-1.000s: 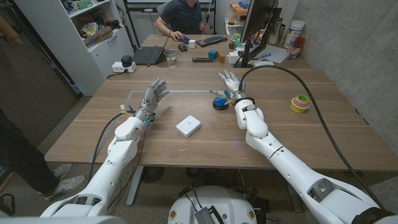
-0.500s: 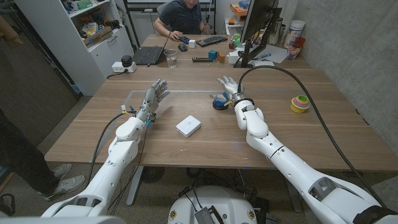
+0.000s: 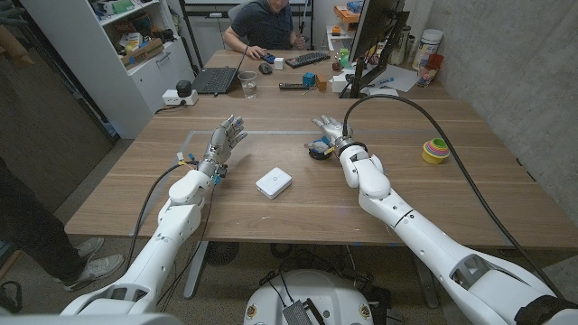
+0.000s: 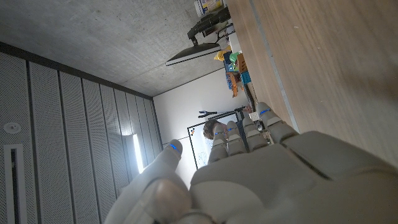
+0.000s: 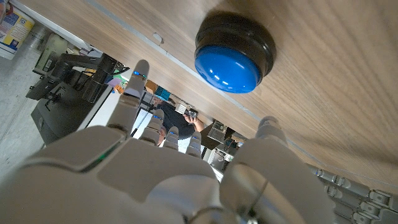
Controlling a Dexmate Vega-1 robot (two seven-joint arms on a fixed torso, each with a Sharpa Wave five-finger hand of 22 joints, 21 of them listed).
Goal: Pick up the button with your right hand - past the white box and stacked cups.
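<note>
The button (image 3: 315,151), a blue dome on a black base, sits on the wooden table (image 3: 406,190) past the middle. My right hand (image 3: 329,127) hovers over its far side, fingers spread and holding nothing; the thumb hides part of the button. In the right wrist view the button (image 5: 234,53) lies just beyond my right hand (image 5: 168,180), untouched. The white box (image 3: 273,183) lies nearer, left of the button. The coloured stacked cups (image 3: 435,150) stand at the right. My left hand (image 3: 226,140) is raised at the left with its fingers apart and empty, as the left wrist view also shows of this hand (image 4: 261,174).
A thick black cable (image 3: 452,153) arcs over the right arm. Farther back are a laptop (image 3: 217,79), a glass (image 3: 248,86), a keyboard (image 3: 307,60) and a monitor (image 3: 375,36). A person (image 3: 262,23) sits at the far table. Another person's leg (image 3: 36,235) shows at the left.
My right hand has shifted a little left and closer over the button, hiding more of it. The left hand, box and cups have not moved.
</note>
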